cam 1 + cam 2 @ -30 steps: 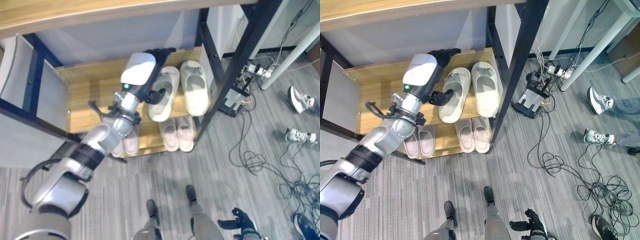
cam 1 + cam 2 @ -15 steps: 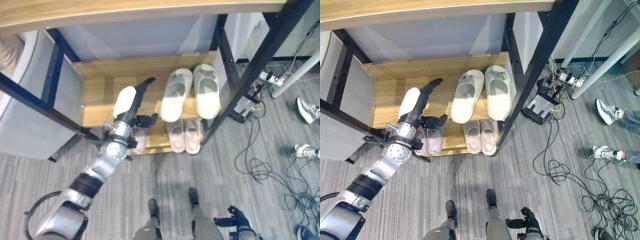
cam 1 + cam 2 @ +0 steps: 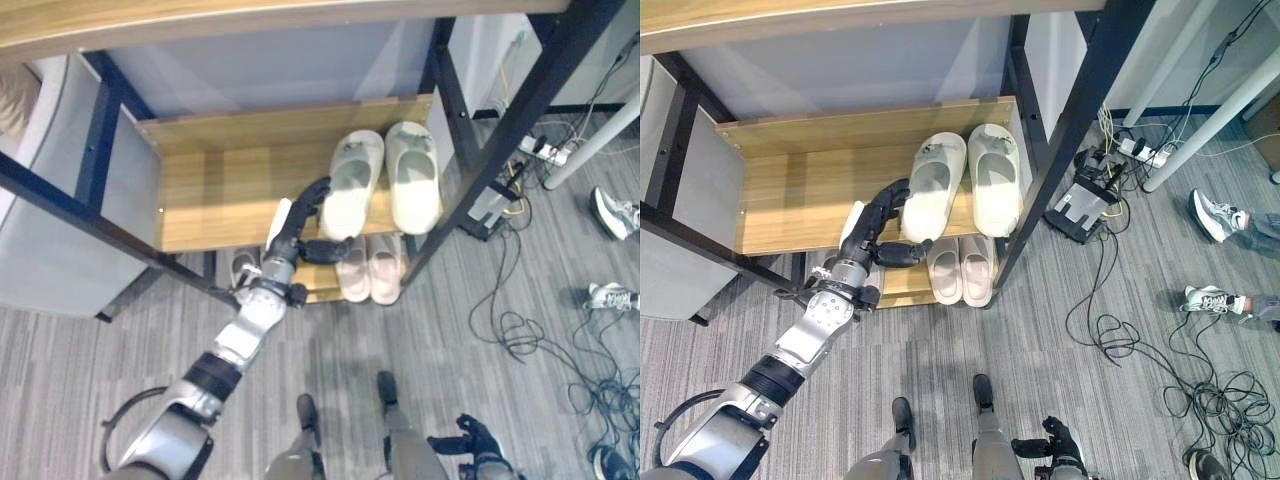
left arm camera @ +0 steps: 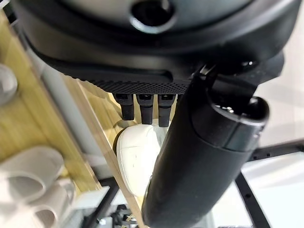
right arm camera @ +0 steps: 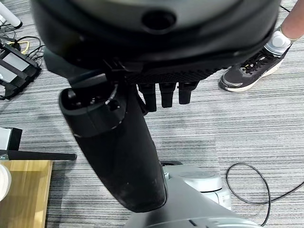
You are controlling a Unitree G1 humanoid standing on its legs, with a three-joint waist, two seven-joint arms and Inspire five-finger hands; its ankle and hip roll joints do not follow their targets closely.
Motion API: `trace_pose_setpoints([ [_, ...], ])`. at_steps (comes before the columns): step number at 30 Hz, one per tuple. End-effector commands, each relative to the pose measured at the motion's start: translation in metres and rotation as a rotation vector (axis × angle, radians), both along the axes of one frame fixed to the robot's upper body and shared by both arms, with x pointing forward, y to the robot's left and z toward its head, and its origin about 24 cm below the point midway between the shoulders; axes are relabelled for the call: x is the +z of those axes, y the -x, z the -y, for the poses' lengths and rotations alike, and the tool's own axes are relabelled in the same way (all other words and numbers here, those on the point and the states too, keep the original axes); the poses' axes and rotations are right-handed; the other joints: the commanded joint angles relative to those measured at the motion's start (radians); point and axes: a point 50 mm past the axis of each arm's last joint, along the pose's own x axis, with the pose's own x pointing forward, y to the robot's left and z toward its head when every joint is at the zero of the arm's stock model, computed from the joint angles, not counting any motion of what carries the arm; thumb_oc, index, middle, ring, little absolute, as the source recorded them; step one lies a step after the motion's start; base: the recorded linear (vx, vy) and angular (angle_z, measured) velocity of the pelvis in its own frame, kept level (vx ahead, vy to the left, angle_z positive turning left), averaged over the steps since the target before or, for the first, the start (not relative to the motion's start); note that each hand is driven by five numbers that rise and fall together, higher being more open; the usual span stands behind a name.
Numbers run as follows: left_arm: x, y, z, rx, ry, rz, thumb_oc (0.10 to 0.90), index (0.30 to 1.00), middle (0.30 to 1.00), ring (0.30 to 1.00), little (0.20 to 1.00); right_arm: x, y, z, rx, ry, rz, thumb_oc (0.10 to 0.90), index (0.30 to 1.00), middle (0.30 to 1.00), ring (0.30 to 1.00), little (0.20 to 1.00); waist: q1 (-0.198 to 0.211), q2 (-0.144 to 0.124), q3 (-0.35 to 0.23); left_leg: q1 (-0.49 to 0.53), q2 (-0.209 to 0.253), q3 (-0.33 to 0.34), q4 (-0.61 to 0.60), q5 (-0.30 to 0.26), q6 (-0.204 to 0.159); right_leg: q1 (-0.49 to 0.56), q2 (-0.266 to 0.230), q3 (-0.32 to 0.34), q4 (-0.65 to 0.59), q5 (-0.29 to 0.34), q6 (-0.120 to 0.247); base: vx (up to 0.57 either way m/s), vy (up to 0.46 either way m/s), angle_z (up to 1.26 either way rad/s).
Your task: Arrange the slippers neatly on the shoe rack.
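A: Where do the slippers sit on the rack [image 3: 230,190]?
B: The cream pair [image 3: 385,180] sits at its right end, side by side; pink pairs [image 3: 365,268] lie below.
A: The left hand [image 3: 300,215]?
B: Just left of the cream pair, fingers straight, holding nothing, likely to nudge. The right hand [image 3: 1065,445] hangs low, relaxed.

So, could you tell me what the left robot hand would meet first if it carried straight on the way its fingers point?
Probably the nearer cream slipper on the upper shelf: the left robot hand points at its heel side, though depth is uncertain.
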Motion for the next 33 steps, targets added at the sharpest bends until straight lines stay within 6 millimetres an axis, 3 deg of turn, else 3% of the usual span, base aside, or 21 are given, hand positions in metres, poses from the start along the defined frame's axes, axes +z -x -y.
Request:
trace_pose_setpoints([
  [1,0.056,-0.006,0.036,-0.172,0.163,0.181,0.800,0.900,0.900,0.900,0.900,0.010,-0.014,0.015,-0.023,0.050,0.049,0.800,0.900,0.900,0.900,0.900,-0.008,0.063,0.002,-0.015,0.012,-0.085,-0.006,-0.064,-0.003,0.076,-0.006,-0.079,0.037,-0.171,0.045,0.00,0.000,0.00],
  [10,0.060,-0.005,0.075,-0.257,0.162,0.173,0.800,0.900,0.900,0.900,0.900,0.013,-0.024,0.011,-0.010,0.046,0.070,0.800,0.900,0.900,0.900,0.900,-0.021,0.054,0.010,-0.034,0.012,-0.083,-0.006,-0.060,-0.002,0.053,-0.007,-0.075,0.039,-0.165,0.044,0.00,0.000,0.00],
  [16,0.058,-0.012,0.080,-0.227,0.104,0.170,0.800,0.900,0.900,0.900,0.900,0.014,-0.024,0.014,-0.014,0.055,0.074,0.800,0.900,0.900,0.900,0.900,-0.027,0.045,0.008,-0.048,0.017,-0.078,-0.006,-0.057,-0.004,0.037,-0.008,-0.073,0.038,-0.159,0.045,0.00,-0.003,0.01],
  [23,0.069,-0.015,0.064,-0.137,0.068,0.252,0.800,0.900,0.900,0.900,0.900,0.009,-0.011,0.013,-0.041,0.039,0.053,0.800,0.900,0.900,0.900,0.900,-0.028,0.032,-0.005,-0.047,0.022,-0.081,-0.006,-0.058,-0.007,0.039,-0.005,-0.077,0.040,-0.164,0.042,0.00,0.000,0.00],
  [29,0.047,0.002,0.031,-0.089,0.112,0.239,0.800,0.900,0.900,0.900,0.900,0.006,-0.014,0.003,-0.053,-0.002,0.052,0.800,0.900,0.900,0.900,0.900,-0.005,0.014,-0.024,-0.015,0.029,-0.090,-0.006,-0.065,-0.007,0.080,0.002,-0.082,0.040,-0.179,0.041,0.02,-0.011,-0.04],
  [33,0.039,0.014,0.020,-0.090,0.130,0.236,0.800,0.900,0.900,0.900,0.900,0.002,-0.009,-0.002,-0.060,-0.026,0.031,0.800,0.900,0.900,0.900,0.900,0.008,0.001,-0.043,0.007,0.030,-0.095,-0.006,-0.071,-0.007,0.107,0.004,-0.092,0.032,-0.185,0.040,0.02,-0.013,-0.03],
])
